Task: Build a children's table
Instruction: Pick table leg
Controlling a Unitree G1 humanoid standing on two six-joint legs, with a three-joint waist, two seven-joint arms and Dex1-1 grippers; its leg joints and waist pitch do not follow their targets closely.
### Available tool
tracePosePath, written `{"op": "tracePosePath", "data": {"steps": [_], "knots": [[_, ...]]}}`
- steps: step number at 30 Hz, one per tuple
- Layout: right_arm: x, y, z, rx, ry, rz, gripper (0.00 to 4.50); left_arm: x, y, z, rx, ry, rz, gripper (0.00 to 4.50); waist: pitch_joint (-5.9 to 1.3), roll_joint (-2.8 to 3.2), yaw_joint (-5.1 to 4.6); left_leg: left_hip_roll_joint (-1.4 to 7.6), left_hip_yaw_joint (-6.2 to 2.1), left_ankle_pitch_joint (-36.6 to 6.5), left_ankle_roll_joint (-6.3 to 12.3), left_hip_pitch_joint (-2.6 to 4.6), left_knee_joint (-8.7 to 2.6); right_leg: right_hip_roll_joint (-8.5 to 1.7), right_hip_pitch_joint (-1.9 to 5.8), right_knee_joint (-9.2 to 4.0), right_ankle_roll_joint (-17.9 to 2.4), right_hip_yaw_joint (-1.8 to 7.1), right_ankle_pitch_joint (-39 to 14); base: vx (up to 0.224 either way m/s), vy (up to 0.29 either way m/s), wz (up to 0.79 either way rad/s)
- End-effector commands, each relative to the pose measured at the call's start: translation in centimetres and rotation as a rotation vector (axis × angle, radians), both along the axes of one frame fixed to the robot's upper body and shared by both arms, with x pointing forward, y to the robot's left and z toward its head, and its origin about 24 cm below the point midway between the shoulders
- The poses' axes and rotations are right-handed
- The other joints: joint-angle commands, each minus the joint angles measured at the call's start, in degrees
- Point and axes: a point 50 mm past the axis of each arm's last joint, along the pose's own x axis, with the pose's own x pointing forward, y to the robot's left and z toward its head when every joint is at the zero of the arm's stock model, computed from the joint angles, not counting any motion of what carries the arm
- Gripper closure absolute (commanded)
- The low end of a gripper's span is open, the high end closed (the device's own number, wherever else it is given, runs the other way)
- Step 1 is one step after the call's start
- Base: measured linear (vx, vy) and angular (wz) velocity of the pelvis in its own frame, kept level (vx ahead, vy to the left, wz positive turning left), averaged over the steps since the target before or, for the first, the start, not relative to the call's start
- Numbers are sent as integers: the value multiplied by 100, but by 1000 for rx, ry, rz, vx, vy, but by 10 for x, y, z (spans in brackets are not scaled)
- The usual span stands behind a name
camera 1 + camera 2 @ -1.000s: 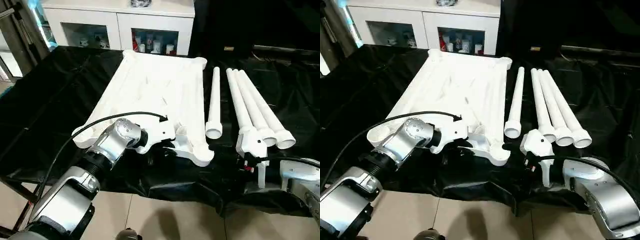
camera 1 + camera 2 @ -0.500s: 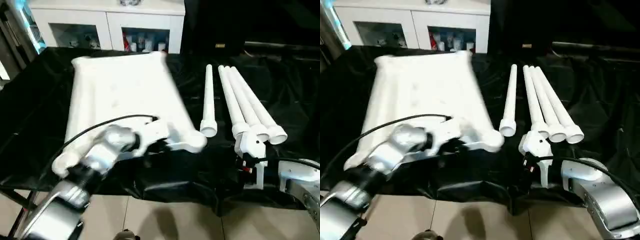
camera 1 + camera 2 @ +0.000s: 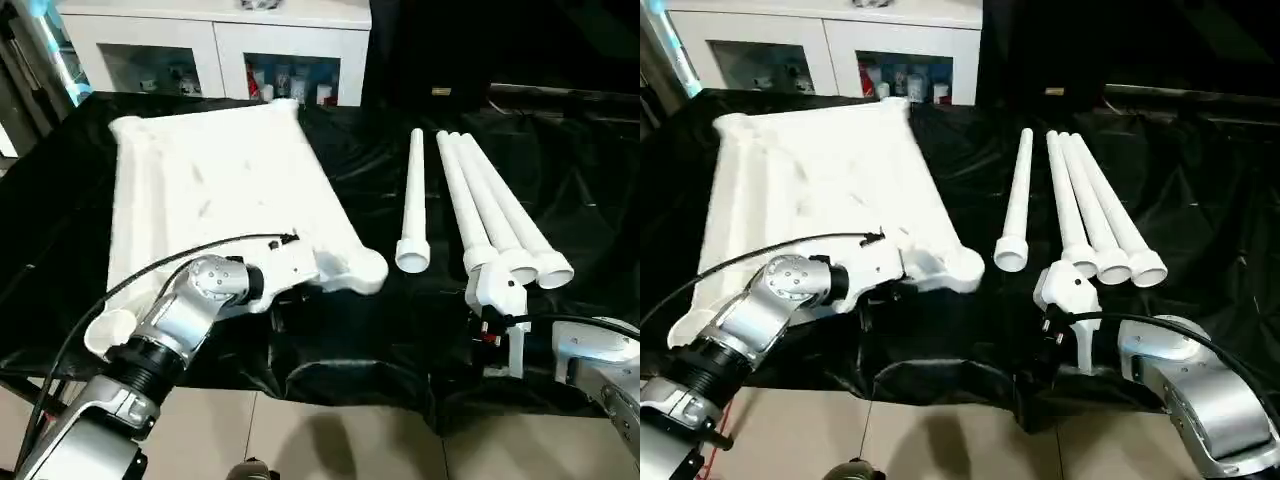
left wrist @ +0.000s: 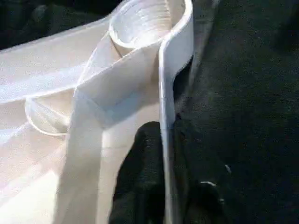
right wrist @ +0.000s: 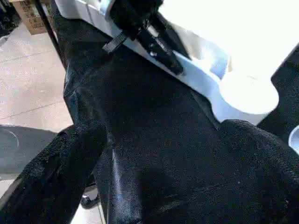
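The children's table lies in parts on the black-draped work table. Its white tabletop (image 3: 220,190) is upside down at the left, ribs and a round corner socket (image 4: 140,21) showing. My left gripper (image 3: 283,302) is shut on the tabletop's near rim, with one black finger (image 4: 142,158) inside the rim and the other outside. Four white legs lie at the right, one leg (image 3: 414,200) alone and three legs (image 3: 495,215) side by side. My right gripper (image 3: 1045,345) stands open and empty near the front edge, just before the legs' wide ends.
A white cabinet (image 3: 220,40) with glass doors stands behind the work table. The black cloth (image 3: 400,330) hangs over the front edge, with tiled floor (image 3: 330,440) below. Bare cloth lies between the tabletop's near corner and the legs.
The tabletop has swung on the cloth, its far end moving left, with my left gripper holding its near rim. The head camera has shifted too. My right arm has stayed put.
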Motion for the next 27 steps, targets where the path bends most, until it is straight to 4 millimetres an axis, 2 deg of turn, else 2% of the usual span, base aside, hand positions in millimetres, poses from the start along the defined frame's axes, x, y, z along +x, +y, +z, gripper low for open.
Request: {"op": "tracePosePath", "data": {"steps": [1, 2, 6, 8, 10, 11, 12, 13, 14, 15, 16, 17, 19, 20, 21, 22, 24, 25, 26, 27], "knots": [[-1, 4, 5, 17, -18, 6, 0, 9, 8, 27, -42, -109, 27, 363, -352, -33, 37, 350, -133, -433, 263, 99, -409, -498, 261, -404, -1361, 207, 880, 0, 0, 0], [-1, 5, 7, 26, -24, 3, 0, 7, 9, 31, -61, -116, 23, 363, -348, 5, 36, 355, -141, -466, 234, 102, -413, -505, 252, -401, -1379, 206, 840, 0, 0, 0], [4, 7, 17, 86, -59, -34, 0, -2, 11, 45, -141, -123, -6, 329, -352, -7, 37, 368, -140, -438, 206, 110, -423, -498, 251, -383, -1418, 204, 880, 0, 0, 0], [13, 8, 24, 102, -80, -100, 0, -6, 13, 49, -163, -143, -2, 316, -344, -4, 34, 355, -132, -406, 203, 103, -425, -482, 236, -378, -1425, 200, 863, 0, 0, 0], [34, 8, 32, 89, -108, -259, 0, -11, 13, 57, -229, -135, 11, 307, -338, -4, 10, 339, -129, -395, 102, 113, -444, -479, 226, -382, -1412, 199, 658, 0, 0, 0], [48, 9, 37, 97, -100, -350, 0, -14, 13, 60, -267, -120, 23, 297, -336, 6, -41, 311, -115, -456, -28, 141, -448, -458, 191, -398, -1443, 196, 388, 0, 0, 0], [54, 9, 39, 105, -103, -386, 0, -14, 14, 61, -278, -114, 30, 285, -329, 7, -55, 314, -112, -491, -80, 139, -453, -461, 199, -404, -1444, 203, 306, 0, 0, 0], [59, 10, 41, 116, -106, -416, 0, -15, 14, 62, -287, -107, 38, 277, -328, 10, -50, 308, -105, -510, -115, 134, -452, -462, 196, -412, -1430, 206, 230, 0, 0, 0], [73, 9, 43, 141, -97, -505, 0, -18, 16, 62, -286, -95, 52, 274, -319, 11, -48, 318, -96, -605, -180, 145, -462, -455, 188, -434, -1366, 214, 110, 0, 0, 0], [82, 8, 43, 149, -93, -560, 0, -20, 16, 62, -287, -87, 57, 269, -326, 19, -82, 309, -95, -618, -243, 160, -461, -467, 170, -405, -1385, 216, 104, 0, 0, 0], [88, 8, 44, 153, -86, -600, 0, -21, 16, 62, -287, -80, 61, 257, -310, 4, -119, 281, -93, -628, -269, 111, -500, -451, 199, -434, -1345, 206, -17, 0, 0, 0], [100, 6, 41, 153, -52, -674, 0, -24, 15, 61, -296, -73, 67, 242, -329, -23, -100, 300, -76, -655, -354, 164, -486, -455, 174, -444, -1311, 206, -84, 0, 0, 0], [117, 2, 35, 112, -6, -776, 0, -28, 12, 58, -305, -71, 69, 230, -316, -1, -108, 287, -69, -621, -408, 135, -501, -437, 190, -447, -1270, 208, -98, 0, 0, 0], [122, 2, 33, 97, 6, -799, 0, -29, 11, 57, -307, -70, 68, 230, -333, -6, -131, 282, -65, -558, -434, 135, -487, -435, 184, -421, -1289, 209, 38, 0, 0, 0], [130, 2, 31, 81, 19, -836, 0, -32, 8, 57, -312, -62, 66, 224, -355, -15, -91, 277, -43, -437, -424, 145, -469, -424, 191, -417, -1240, 209, 237, 0, 0, 0], [132, 3, 31, 76, 21, -845, 0, -33, 6, 57, -313, -58, 63, 211, -356, -20, -111, 273, -38, -382, -411, 139, -464, -422, 194, -402, -1251, 215, 372, 0, 0, 0], [141, 4, 29, 62, 32, -876, 0, -36, 2, 56, -314, -40, 52, 195, -375, -31, -100, 263, -34, -104, -343, 102, -451, -409, 237, -366, -1232, 193, 795, 0, 0, 0], [148, 4, 28, 70, 46, -907, 0, -39, 0, 54, -312, -30, 47, 188, -387, -50, -89, 268, -18, -46, -310, 116, -433, -412, 228, -353, -1230, 200, 939, 0, 0, 0], [151, 4, 28, 72, 52, -915, 0, -39, -1, 54, -311, -27, 47, 170, -394, -46, -109, 252, -20, 64, -251, 88, -426, -403, 250, -326, -1261, 192, 1130, 0, 0, 0], [156, 5, 28, 78, 69, -932, 0, -41, -2, 52, -308, -19, 48, 158, -408, -40, -109, 261, -8, 91, -207, 99, -408, -409, 239, -313, -1284, 192, 1240, 0, 0, 0]]}}
